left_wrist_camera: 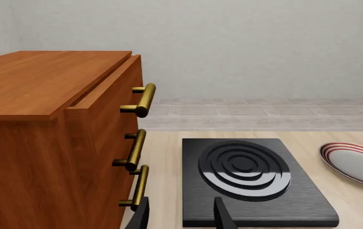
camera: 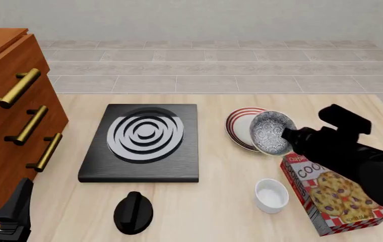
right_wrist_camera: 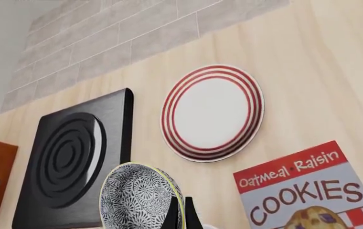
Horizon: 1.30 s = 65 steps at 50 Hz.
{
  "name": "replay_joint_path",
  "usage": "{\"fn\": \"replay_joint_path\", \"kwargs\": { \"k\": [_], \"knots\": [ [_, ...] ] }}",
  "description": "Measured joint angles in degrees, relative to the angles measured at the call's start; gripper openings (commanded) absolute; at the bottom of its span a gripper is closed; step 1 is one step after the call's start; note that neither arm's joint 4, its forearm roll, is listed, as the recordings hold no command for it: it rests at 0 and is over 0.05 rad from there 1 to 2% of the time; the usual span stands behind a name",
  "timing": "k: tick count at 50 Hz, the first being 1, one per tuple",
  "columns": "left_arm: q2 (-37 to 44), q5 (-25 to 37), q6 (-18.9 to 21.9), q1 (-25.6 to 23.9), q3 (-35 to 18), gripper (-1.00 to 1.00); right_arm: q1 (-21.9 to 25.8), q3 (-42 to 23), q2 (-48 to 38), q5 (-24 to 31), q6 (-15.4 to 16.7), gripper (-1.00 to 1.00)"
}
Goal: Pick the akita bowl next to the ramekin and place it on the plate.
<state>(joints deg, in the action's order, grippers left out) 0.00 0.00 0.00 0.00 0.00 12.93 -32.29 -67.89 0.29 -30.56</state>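
Note:
The akita bowl, speckled grey and white, hangs tilted on its side above the near right edge of the plate. My right gripper is shut on its rim. In the right wrist view the bowl sits at my fingertips, with the red-striped plate lying beyond it. The plain white ramekin stands on the table nearer the front, next to the cookie box. My left gripper is open and holds nothing, low at the front left beside the cabinet. The plate's edge also shows in the left wrist view.
A black stove burner lies at centre left with a black knob-like object in front of it. A wooden drawer cabinet with brass handles fills the left side. A cookie box lies under my right arm.

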Motion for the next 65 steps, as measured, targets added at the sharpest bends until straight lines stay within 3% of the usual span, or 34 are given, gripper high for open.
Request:
{"fn": "replay_joint_path", "kwargs": {
  "k": [65],
  "knots": [
    [0.0, 0.0, 0.0, 0.0, 0.0, 1.00, -4.3, -4.8, -17.4, -10.9, 0.9, -1.00]
  ]
}}
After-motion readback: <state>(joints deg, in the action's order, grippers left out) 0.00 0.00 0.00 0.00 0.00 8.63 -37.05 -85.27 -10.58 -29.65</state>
